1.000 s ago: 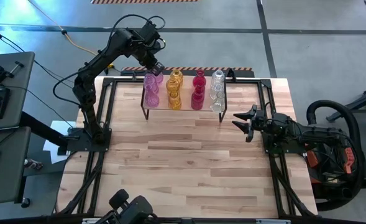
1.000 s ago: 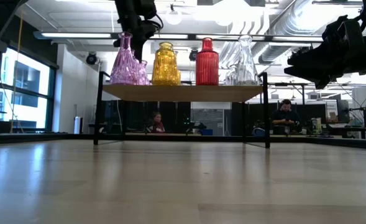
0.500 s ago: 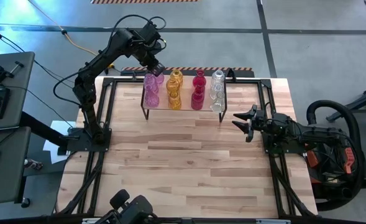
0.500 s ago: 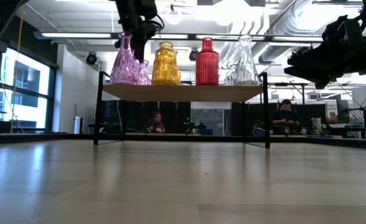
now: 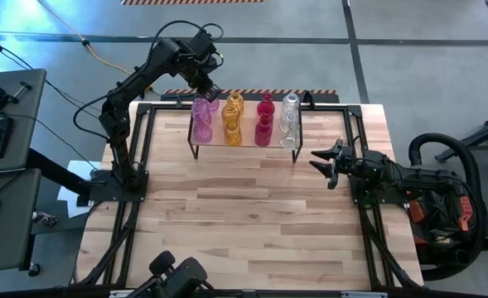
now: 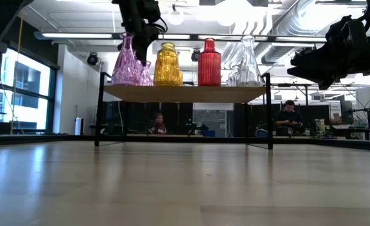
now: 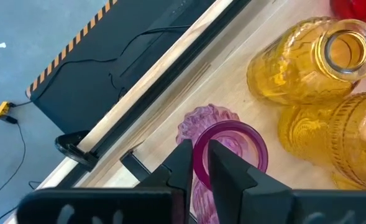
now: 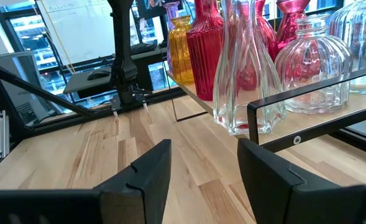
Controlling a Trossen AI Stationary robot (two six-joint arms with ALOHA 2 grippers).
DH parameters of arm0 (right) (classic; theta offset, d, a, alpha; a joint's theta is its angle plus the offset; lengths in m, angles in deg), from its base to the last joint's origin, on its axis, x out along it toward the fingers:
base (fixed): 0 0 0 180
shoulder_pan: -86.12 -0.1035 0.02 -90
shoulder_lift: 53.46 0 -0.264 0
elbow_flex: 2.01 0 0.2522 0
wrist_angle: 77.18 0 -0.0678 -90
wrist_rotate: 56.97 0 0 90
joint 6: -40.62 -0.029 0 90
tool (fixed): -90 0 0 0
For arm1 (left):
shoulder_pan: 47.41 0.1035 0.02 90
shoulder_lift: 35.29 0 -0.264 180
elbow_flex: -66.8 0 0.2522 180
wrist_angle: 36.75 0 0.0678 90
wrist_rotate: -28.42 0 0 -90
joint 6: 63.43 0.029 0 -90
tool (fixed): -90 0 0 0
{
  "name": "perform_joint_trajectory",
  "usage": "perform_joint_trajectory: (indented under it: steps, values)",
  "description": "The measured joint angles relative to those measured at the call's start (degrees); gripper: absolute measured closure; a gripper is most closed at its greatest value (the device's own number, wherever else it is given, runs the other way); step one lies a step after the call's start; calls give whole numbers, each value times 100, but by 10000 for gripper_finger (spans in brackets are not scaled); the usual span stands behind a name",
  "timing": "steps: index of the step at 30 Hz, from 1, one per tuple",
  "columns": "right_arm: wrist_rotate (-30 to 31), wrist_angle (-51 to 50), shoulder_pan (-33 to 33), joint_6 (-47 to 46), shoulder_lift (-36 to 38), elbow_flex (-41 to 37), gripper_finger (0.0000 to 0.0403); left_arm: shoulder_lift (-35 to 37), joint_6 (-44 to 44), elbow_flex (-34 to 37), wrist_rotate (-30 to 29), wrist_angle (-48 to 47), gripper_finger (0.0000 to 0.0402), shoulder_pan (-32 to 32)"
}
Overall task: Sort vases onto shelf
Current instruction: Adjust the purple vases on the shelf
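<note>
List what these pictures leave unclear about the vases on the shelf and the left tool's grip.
- Left tool: its fingers straddle the pink vase's rim, but contact is unclear.
- Pink vase's base: hidden behind the fingers in the left wrist view.

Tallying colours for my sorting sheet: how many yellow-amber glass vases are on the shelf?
2 visible. Both stand in the second column from the shelf's left end: one yellow-amber glass vase at the back, one nearer the front. Another may be hidden between them.
</note>
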Motion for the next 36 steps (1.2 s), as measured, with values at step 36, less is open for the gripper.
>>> perform_joint_trajectory:
  steps: [36]
  values:
    - [0,1,2,0,0,0,233,104,-76,4,-317,-374,382,113]
